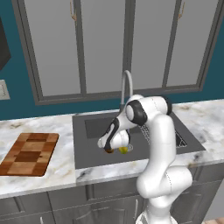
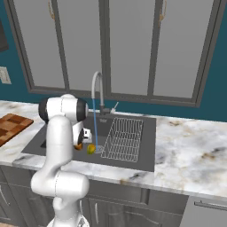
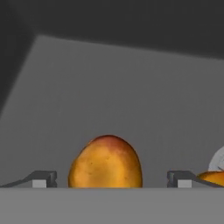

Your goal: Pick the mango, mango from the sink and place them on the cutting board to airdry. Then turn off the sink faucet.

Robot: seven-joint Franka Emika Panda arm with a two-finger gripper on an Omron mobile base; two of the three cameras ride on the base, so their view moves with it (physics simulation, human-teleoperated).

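Note:
The orange-brown mango (image 3: 106, 162) lies on the dark sink floor (image 3: 109, 87), right between the fingertips of my open gripper (image 3: 113, 179), which stand apart from it on either side. A sliver of the second mango (image 3: 214, 178) shows at the right edge. From the base, my hand (image 1: 114, 136) reaches down into the sink (image 1: 87, 151), over the orange-brown mango (image 1: 109, 150) with the yellow-green mango (image 1: 124, 149) beside it. The checkered cutting board (image 1: 29, 153) lies on the counter to the left. Behind the basin the sink faucet (image 2: 96, 88) runs a thin stream of water (image 2: 94, 126).
A wire rack (image 2: 123, 138) fills the right side of the basin. The round drain (image 3: 218, 159) lies by the second mango. Marble counter (image 2: 190, 150) stretches to the right, and grey cabinet doors stand behind the faucet.

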